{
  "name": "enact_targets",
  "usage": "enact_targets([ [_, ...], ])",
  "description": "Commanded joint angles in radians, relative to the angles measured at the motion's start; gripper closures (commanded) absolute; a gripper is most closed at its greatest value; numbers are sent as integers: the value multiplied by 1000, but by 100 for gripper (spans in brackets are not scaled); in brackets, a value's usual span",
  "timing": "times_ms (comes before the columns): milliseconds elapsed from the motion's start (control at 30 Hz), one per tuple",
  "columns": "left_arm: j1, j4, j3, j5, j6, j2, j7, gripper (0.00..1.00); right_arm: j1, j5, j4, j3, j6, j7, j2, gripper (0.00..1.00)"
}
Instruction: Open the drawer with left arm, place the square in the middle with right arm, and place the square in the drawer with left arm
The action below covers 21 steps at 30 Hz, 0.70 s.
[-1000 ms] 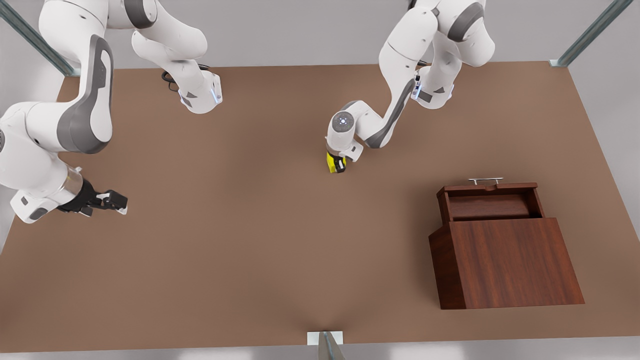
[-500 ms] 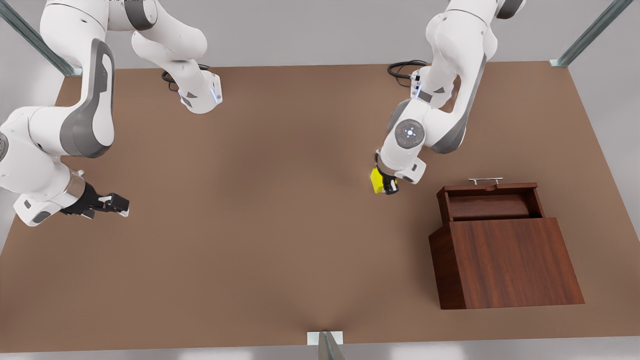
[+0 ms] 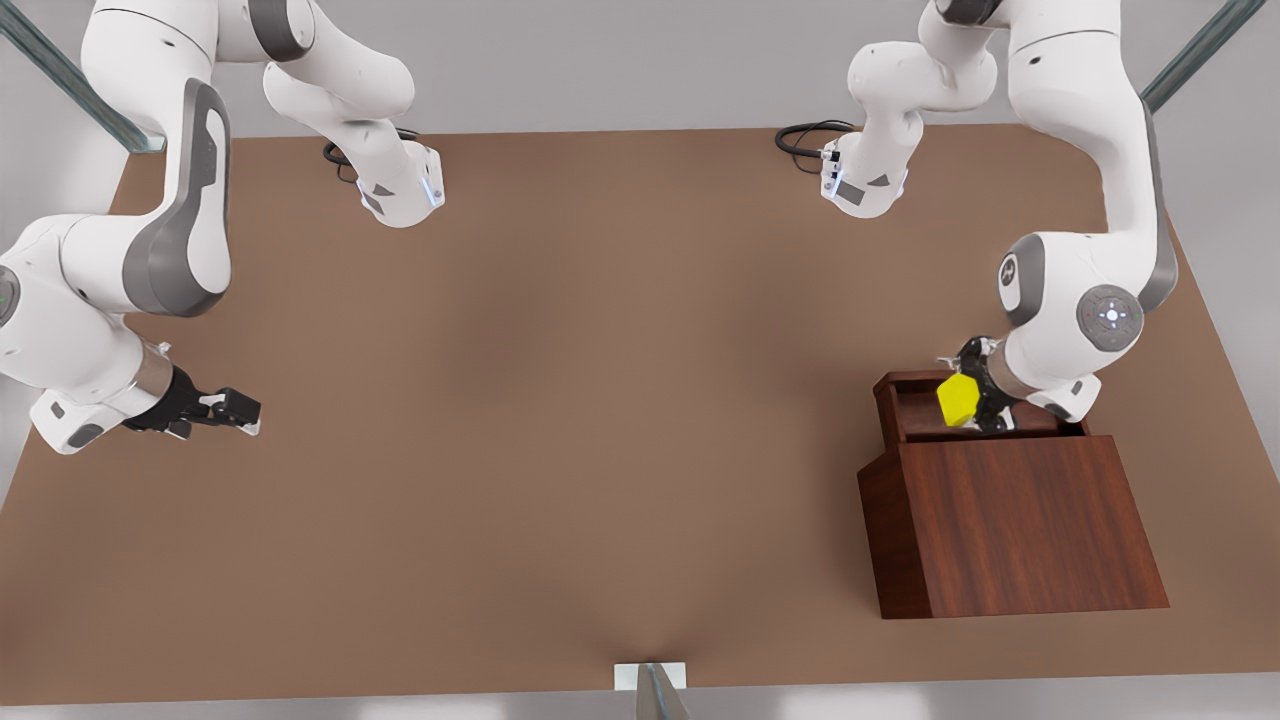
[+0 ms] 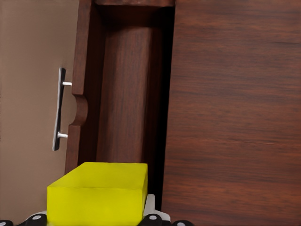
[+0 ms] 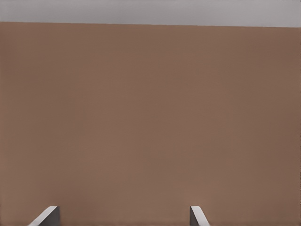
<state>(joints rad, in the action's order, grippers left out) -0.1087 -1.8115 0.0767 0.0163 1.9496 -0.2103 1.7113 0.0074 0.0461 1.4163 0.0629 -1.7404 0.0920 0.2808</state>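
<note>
In the front view, the left gripper (image 3: 972, 400) is hanging over the open drawer (image 3: 975, 412) of the wooden box (image 3: 1020, 525) at the front view's right, pinching the square (image 3: 957, 398) between its 2 fingers. The right gripper (image 3: 232, 410) is waiting at the front view's left, above the tabletop (image 3: 560, 400).

In the left wrist view, the square (image 4: 98, 194) is sitting above the drawer (image 4: 124, 94), whose handle (image 4: 59, 109) is facing away from the box.

In the right wrist view, the right gripper's fingertips (image 5: 45, 216) are standing spread apart over bare tabletop (image 5: 150, 117).
</note>
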Motion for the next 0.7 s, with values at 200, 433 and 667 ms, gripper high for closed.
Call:
enact_targets([
  [200, 3, -32, 0, 47, 11, -32, 5, 34, 2, 0, 6, 0, -16, 0, 6, 0],
  [433, 4, -32, 6, 47, 9, -38, -4, 0, 2, 1, 6, 0, -22, -2, 8, 0],
  [667, -9, 392, -77, 48, -552, 12, -1085, 0, 0, 0, 7, -11, -21, -2, 8, 0],
])
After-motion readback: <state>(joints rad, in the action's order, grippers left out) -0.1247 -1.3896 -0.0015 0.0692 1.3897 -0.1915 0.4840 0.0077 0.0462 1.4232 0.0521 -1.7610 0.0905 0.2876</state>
